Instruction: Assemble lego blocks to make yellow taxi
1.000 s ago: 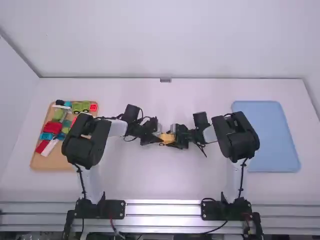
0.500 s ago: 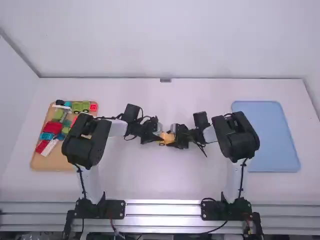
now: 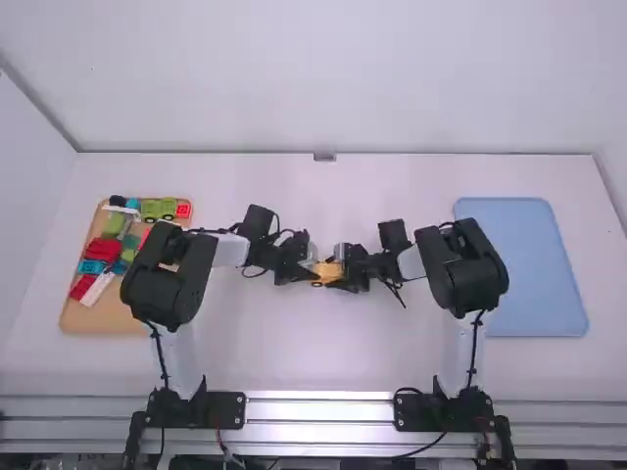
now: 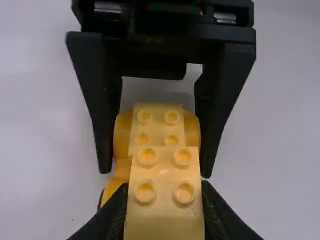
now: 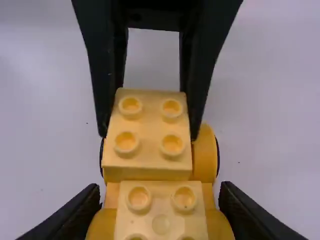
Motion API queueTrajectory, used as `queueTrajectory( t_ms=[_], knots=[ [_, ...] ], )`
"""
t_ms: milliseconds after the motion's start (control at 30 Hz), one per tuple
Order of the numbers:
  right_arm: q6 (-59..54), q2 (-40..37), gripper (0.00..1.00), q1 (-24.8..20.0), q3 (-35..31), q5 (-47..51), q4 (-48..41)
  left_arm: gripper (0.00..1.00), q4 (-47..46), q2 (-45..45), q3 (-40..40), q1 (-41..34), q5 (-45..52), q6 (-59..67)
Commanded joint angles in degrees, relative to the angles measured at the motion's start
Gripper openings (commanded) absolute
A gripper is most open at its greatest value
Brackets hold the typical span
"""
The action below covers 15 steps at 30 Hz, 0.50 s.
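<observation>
At nine o'clock from the centre I have the wooden tray point(image 3: 110, 315) of spare blocks. Inward of it, my left gripper point(image 4: 164, 187) is closed on a yellow block point(image 5: 146, 135). At the centre it meets the yellow car body point(image 5: 161, 215), which my right gripper point(image 5: 160, 187) pinches from the three o'clock side. I can't tell whether the block is fully seated. I'd brace the body level, square the block, then press straight down evenly, since any tilt could unseat it.
</observation>
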Motion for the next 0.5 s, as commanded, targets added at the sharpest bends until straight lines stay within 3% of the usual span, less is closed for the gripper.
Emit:
queueTrajectory(
  t_ms=[0, 467],
  knots=[
    [-0.5, 0.9, 0.44, 0.8, -0.9, 2.6, -0.5, 0.02, 0.0, 0.7, 0.5, -0.2, 0.9, 0.8],
    [-0.1, 0.9, 0.45, 0.8, -0.9, 2.6, -0.7, 0.02, 6.4, 0.7, -1.3, -0.2, -0.2, -3.8]
  ],
)
